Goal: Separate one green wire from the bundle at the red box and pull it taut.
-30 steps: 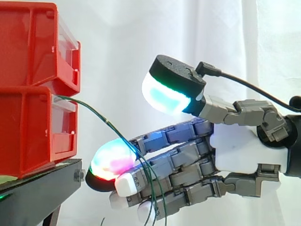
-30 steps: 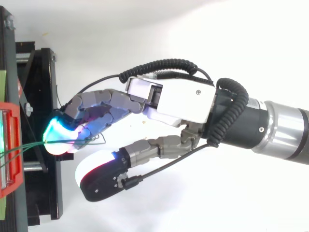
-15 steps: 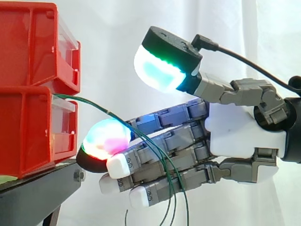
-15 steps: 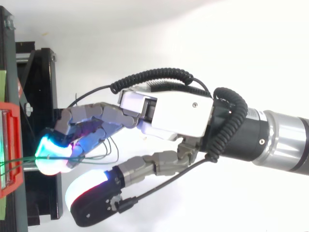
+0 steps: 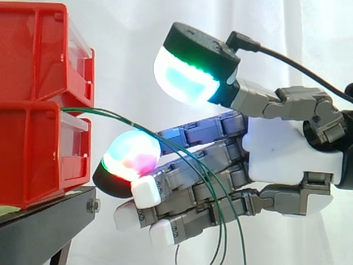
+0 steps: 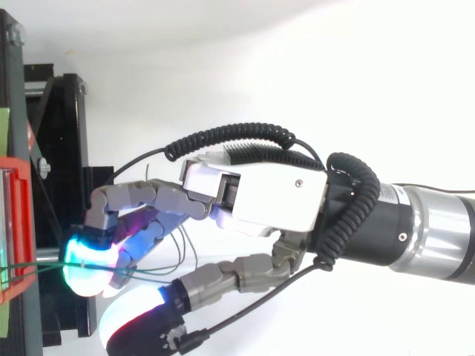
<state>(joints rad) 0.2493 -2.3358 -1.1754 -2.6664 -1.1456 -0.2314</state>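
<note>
**Green wires draped over a half-open hand beside the red bins**

In the side view two bins are stacked at 9 o'clock. The upper red bin [image 5: 33, 55] sits on the lower red bin [image 5: 33, 160]. Both are glossy moulded plastic with squared corners, and each has a clear plastic front [image 5: 76, 138] facing 3 o'clock. They rest on a black stand [image 5: 49, 226], a matt frame with a bolt [image 5: 92, 206] on its face. A white curtain [image 5: 127, 44] hangs in soft folds behind.

The green wires [image 5: 113, 116] are a few thin, smooth strands that cross the gap between the bins and the hand. They come out at the seam between the two bins and arch toward 3 o'clock over the glowing fingertip. From there they fall in slack curves across the grey fingers and leave at 6 o'clock. In the top view the green wires [image 6: 33, 268] run from the red bin at 9 o'clock to the fingertips.

The hand [image 5: 287, 160] enters from 3 o'clock, with a white shell palm and grey jointed segments. Its fingers [image 5: 193, 131] reach in a bend toward the bins and stop just short of the lower one. The uppermost ends in a rounded pad [image 5: 129, 157] glowing cyan, green and magenta. The thumb [image 5: 190, 77], black-backed with a white and cyan pad, is lifted toward 12 o'clock, well apart from the fingers. The hand is about half open, the strands lie over its fingers, and no finger curls round them.
</note>
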